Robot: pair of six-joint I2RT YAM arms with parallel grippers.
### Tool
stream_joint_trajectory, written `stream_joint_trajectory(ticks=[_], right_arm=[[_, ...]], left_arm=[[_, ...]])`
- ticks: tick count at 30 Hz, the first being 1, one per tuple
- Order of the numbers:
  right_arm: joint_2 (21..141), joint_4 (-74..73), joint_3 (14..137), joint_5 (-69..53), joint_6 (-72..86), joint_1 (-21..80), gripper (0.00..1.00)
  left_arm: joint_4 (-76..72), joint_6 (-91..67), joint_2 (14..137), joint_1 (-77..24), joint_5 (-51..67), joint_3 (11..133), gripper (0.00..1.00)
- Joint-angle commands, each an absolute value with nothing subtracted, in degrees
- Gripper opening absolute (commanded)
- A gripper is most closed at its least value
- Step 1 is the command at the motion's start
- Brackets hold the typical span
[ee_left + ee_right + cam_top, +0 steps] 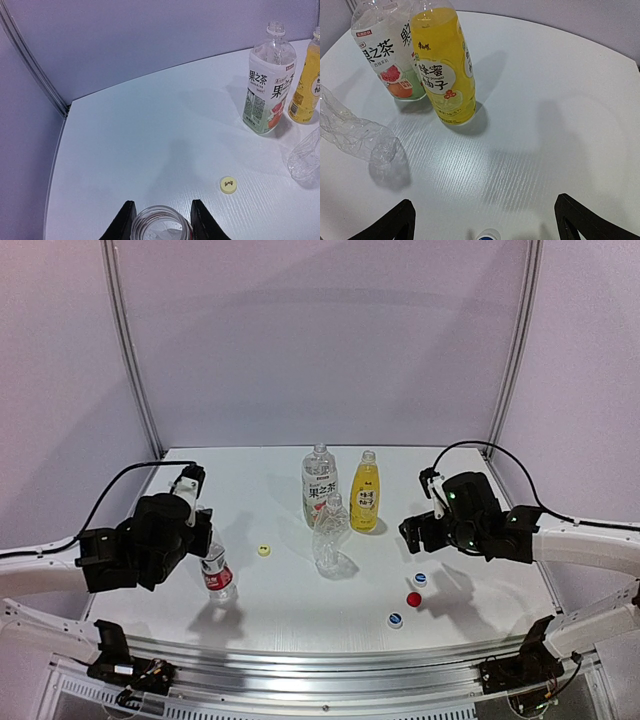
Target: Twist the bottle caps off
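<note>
Inward of table (300, 612) edges — left hand (161, 216) clamps red-label bottle (218, 580).

I'm looking down on a white worktop (300, 610) with a faint wood grain, sitting inside a pale lilac enclosure. A back wall (320, 340) and two side walls (50, 390) are closing it in. Slim metal posts (130, 350) are running up where the panels meet. An aluminium rail (320, 665) is edging the near side. Soft light is falling from above, throwing only faint shadows.
</note>
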State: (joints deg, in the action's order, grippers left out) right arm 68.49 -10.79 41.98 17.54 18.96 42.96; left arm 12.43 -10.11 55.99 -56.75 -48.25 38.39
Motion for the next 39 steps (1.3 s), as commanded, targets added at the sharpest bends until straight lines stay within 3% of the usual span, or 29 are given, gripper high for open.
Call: stream_joint_trajectory(ticks=[1, 8, 22, 30, 39], right_arm=[[69.5, -9.6, 41.4, 16.1, 19.2, 42.7, 0.99], [70.9, -9.8, 41.6, 15.1, 19.0, 42.6, 0.99], [72.0, -10.0, 41.8, 13.5, 18.8, 42.7, 0.99], [72.7, -10.2, 42.0, 13.3, 18.7, 42.6, 0.99], [72.8, -10.4, 41.9, 12.8, 18.8, 42.6, 0.99]], left_arm=[[11.3, -11.4, 53.7, -57.4, -48.6, 36.6, 0.19], [11.8, -11.9, 52.5, -57.7, -48.5, 36.0, 0.34], [12.9, -13.2, 53.9, -59.1, -48.7, 36.1, 0.36], [13.8, -14.1, 54.2, -60.2, -49.1, 36.3, 0.47], [13.9, -14.3, 54.4, -60.6, -49.4, 36.5, 0.48]])
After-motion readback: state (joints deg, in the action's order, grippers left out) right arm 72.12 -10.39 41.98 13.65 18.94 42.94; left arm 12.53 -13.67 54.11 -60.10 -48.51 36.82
